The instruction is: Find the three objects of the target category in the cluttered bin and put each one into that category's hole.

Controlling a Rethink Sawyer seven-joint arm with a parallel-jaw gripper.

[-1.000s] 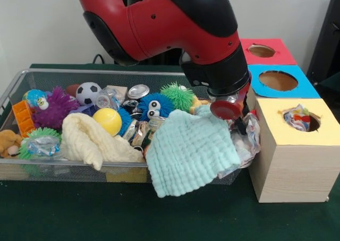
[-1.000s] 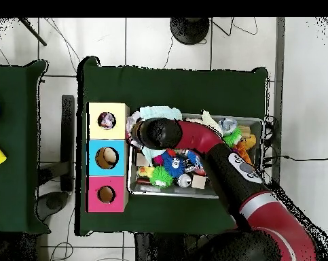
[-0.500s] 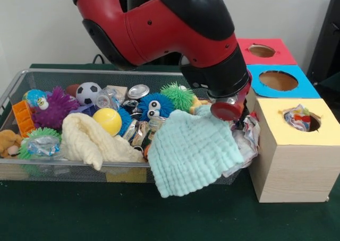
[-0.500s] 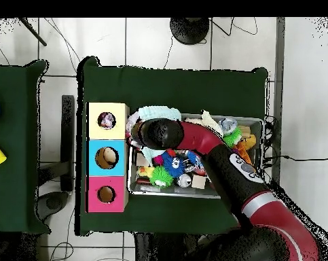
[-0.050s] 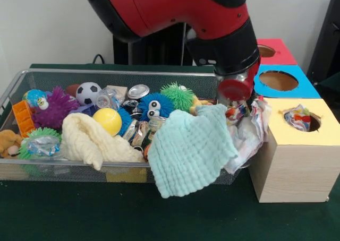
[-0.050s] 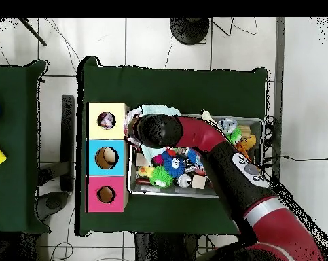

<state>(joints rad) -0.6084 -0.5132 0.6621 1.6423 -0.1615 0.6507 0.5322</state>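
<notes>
- Dark green cloth covers the worktop (image 5: 106,220), with a pale wall behind and, seen from overhead, a white tiled floor around it.
- On it sits a long wire-mesh bin (image 5: 37,79) crammed with toys and cloths: a soccer ball (image 5: 87,92), a yellow ball (image 5: 108,120), a blue fuzzy creature with eyes (image 5: 154,106), a green spiky ball (image 5: 178,95), a cream knitted cloth (image 5: 90,140).
- A mint-green waffle cloth (image 5: 188,148) lies draped over the near right rim of the bin, hanging partly outside.
- Right of the bin stands a row of wooden boxes: yellow-topped box (image 5: 297,145) nearest, blue-topped box (image 5: 281,80) behind it, red-topped box (image 5: 271,50) farthest. The yellow hole already has a colourful bundle of fabric (image 5: 297,117) showing in it.
- The red and black arm's gripper (image 5: 241,105) hangs at the bin's right end, just beside the yellow box; a crumpled whitish printed rag (image 5: 247,135) dangles under it. The jaws look pressed onto the rag's top — though the fingers themselves are mostly hidden.
- Judging by the yellow hole's contents, cloths are the target category, and the rag is in transit.
- Handling: the rag is light, limp and shapeless; it will trail and may snag on the mesh rim or the mint cloth touching it. A pinch high on a bunched fold is best — then lift well clear so the tail follows into the hole.
</notes>
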